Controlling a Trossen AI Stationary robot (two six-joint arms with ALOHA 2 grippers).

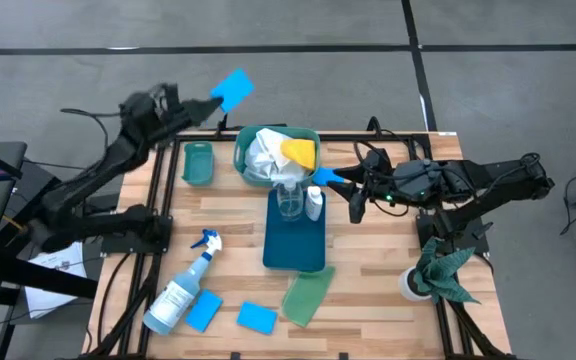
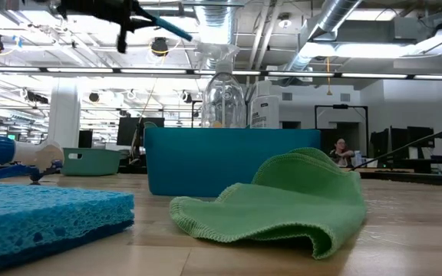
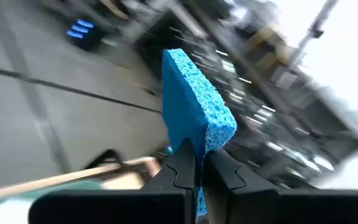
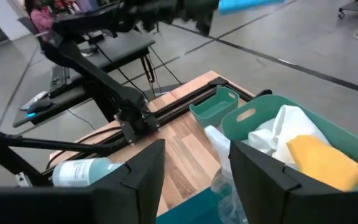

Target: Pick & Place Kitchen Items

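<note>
Above the table's far left edge, the left gripper (image 1: 213, 97) pinches a blue sponge (image 1: 233, 89) aloft. Beside the green basket (image 1: 245, 152), the right gripper (image 1: 346, 180) stands open; its fingertips partly hide the clear bottle (image 1: 289, 198) in its wrist view.

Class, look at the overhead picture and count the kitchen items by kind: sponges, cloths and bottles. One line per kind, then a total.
Sponges: 4, one held up by the left pincer, one at the right pincer, two on the table
Cloths: 3
Bottles: 3
Total: 10
</note>
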